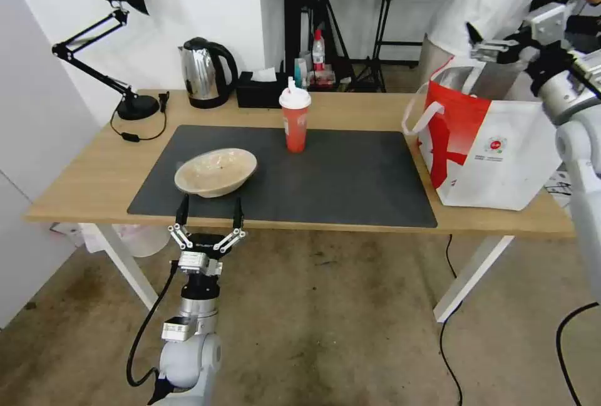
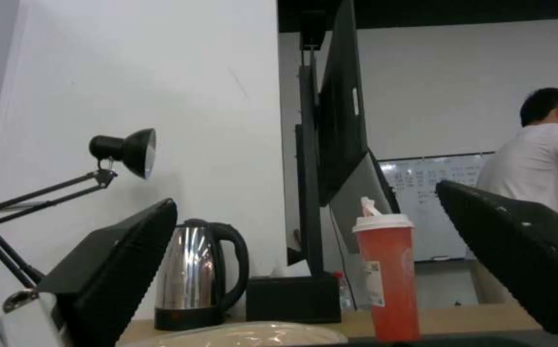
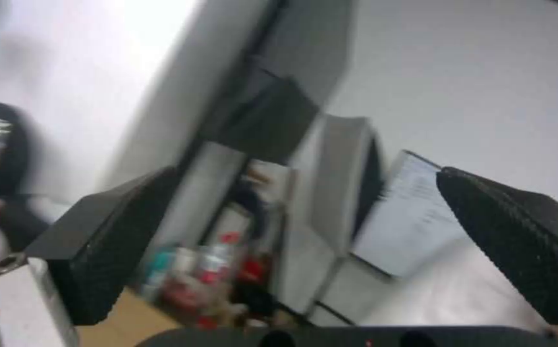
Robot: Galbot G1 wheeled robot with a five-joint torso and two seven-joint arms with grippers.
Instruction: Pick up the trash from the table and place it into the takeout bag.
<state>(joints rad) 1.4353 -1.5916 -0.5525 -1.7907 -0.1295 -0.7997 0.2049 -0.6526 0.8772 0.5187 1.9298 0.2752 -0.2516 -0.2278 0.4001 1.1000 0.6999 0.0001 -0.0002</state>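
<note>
Reaching toward the surface's (image 1: 94, 168) near edge, the left hand (image 1: 209, 213), fingers apart, faced the shallow beige bowl (image 1: 216, 171); the right hand (image 1: 485, 42), also apart, hung above the boxy white-and-red takeout bag (image 1: 494, 149). Moving the right hand toward the cup seemed next.
</note>
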